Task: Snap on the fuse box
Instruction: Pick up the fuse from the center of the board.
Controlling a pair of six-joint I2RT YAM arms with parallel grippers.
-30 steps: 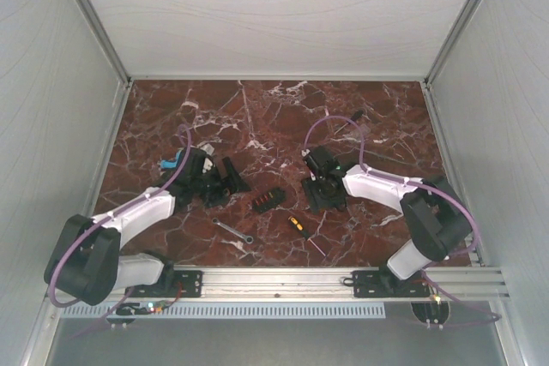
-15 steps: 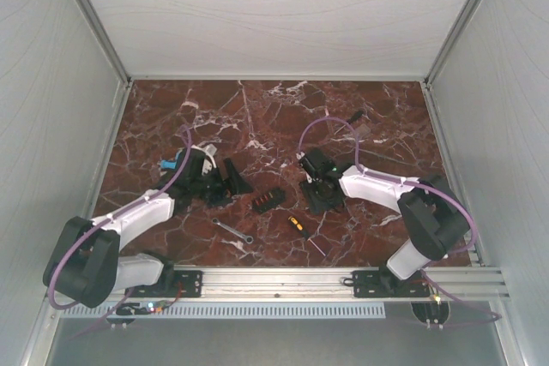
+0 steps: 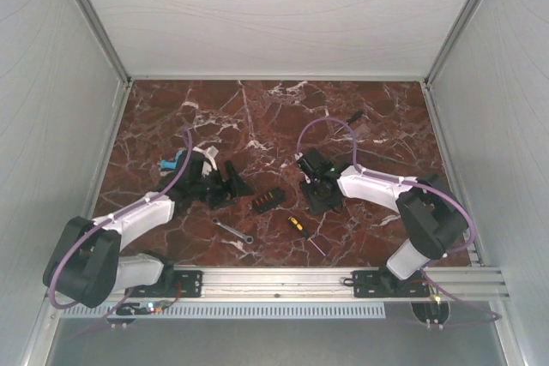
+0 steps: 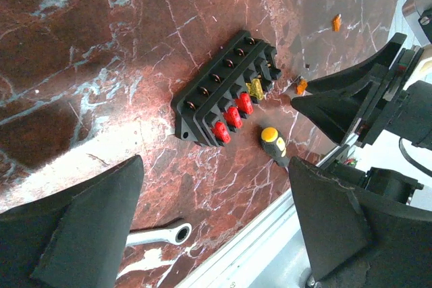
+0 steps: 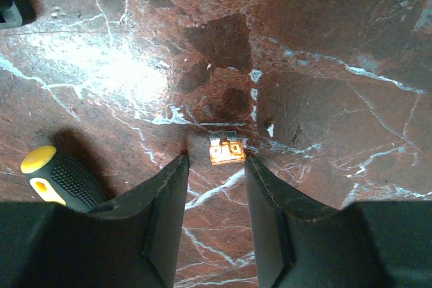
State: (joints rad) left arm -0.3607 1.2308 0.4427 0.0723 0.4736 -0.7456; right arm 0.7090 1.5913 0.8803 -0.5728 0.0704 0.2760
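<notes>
On red marble table (image 3: 283, 117) within white walls: straddles a loose orange fuse (image 5: 226, 150) with right gripper (image 5: 216, 158), jaws partly apart, gripping nothing; holds left gripper (image 4: 212, 166) wide, empty. Leaves fuse box (image 3: 267, 200) at right gripper's nine o'clock, fuses exposed. Probably fuse pickup; next calls for pinching squarely.

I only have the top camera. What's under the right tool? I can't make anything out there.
Observer: A small orange fuse lies flat on the table, between the fingertips of the right tool, not yet pinched.
Operator: How full is the fuse box?
Observer: The fuse box holds three red fuses and one yellow fuse; no cover on it.
Operator: Left tool?
Observer: The left tool is open, holding nothing.
</notes>
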